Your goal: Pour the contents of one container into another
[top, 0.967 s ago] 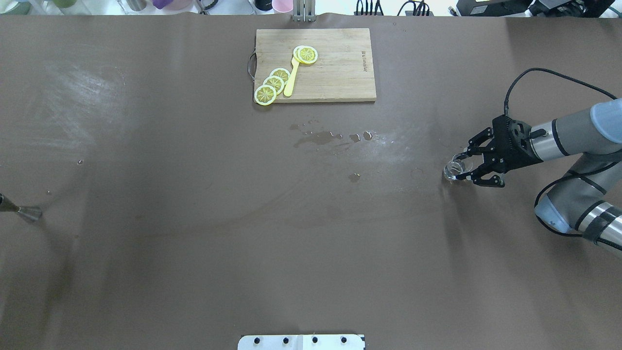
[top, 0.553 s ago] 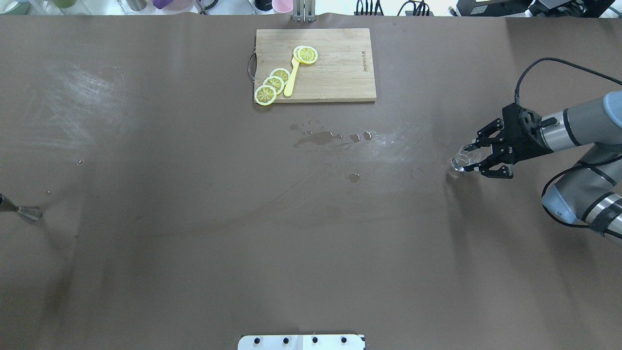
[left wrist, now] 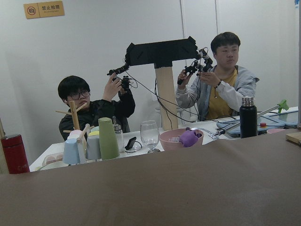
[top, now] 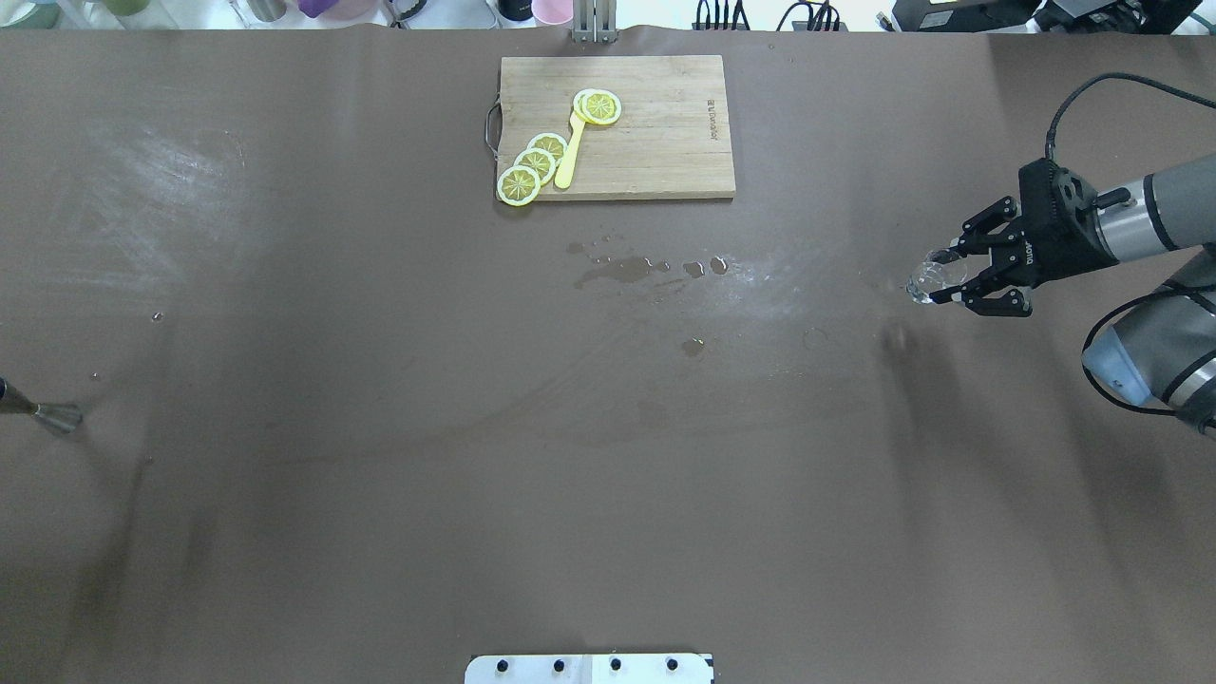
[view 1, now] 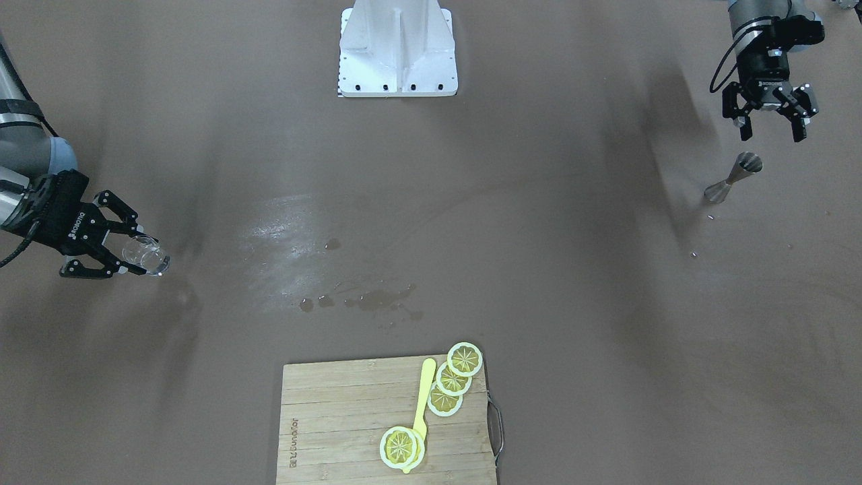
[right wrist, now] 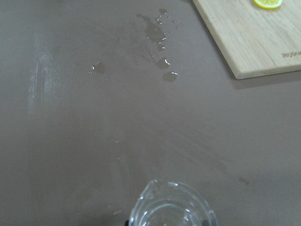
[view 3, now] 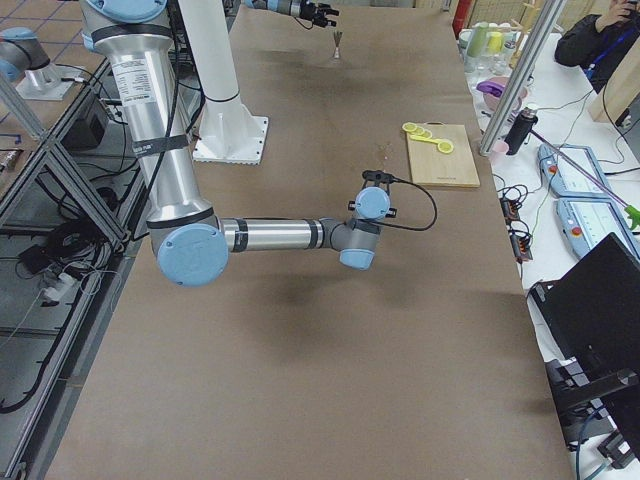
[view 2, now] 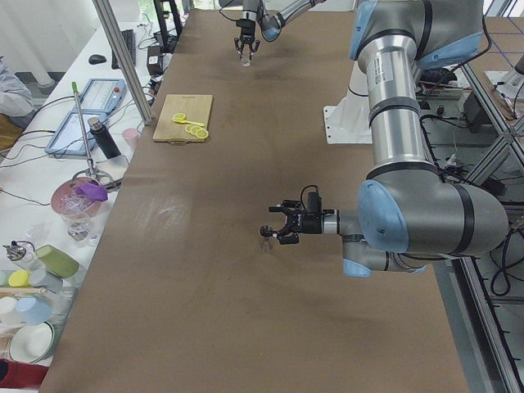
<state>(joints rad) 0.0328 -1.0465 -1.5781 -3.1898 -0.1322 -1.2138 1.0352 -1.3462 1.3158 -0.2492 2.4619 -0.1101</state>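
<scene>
Glass cup (top: 925, 283) in right end effector (top: 942, 277)

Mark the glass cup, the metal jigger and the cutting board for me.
glass cup (top: 929, 282), overhead exterior view, its clear body.
metal jigger (view 1: 746, 164), exterior front-facing view, its upper cone.
cutting board (top: 655, 133), overhead exterior view, bare wood.

The right arm (top: 1170, 193) and left arm (view 2: 394, 106) were silver-grey tubes with pale blue joint caps and thin dark rings. The right gripper (top: 940, 277) and left gripper (view 1: 772, 135) were black, lettered in white, each trailing a black cable. The white base plate (view 1: 397, 60) showed dark screws.
</scene>
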